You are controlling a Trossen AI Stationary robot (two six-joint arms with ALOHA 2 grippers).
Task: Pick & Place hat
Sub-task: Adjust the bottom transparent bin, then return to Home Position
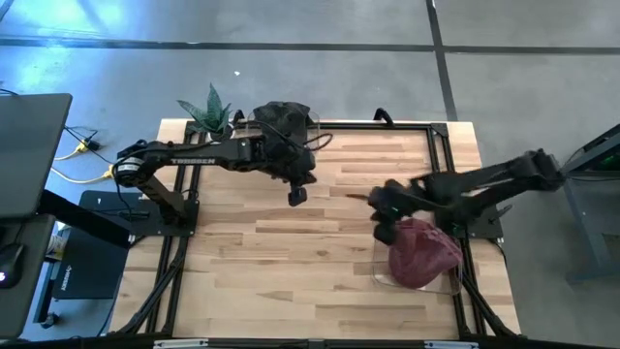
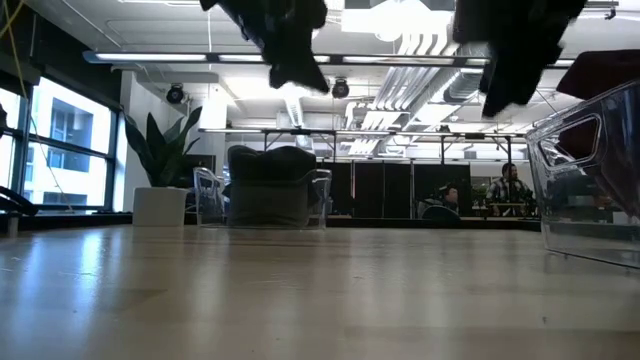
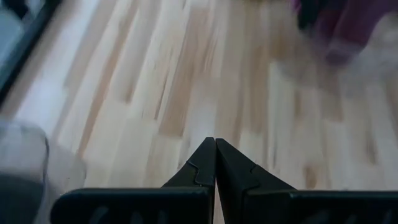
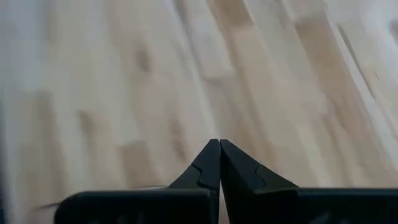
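From my remote station, nearest to me on the right side of the desk I see a clear bin holding a maroon hat; the same bin shows at the right edge of the low view. Just to the far-left of that bin, the right pincer hangs above the bare wood, its arm reaching in from the right. In the right wrist view its two dark fingertips are pressed together with nothing between them.

Farther back, near the desk's middle, I find the left pincer, its arm stretching in from the left. Its fingertips also meet tip to tip, pinching nothing, with only planks beneath.

At the far edge, left of centre, a second clear bin holds a dark hat; the low view shows this hat sitting inside its bin's walls. Left of it stands a potted plant, also at the far edge.
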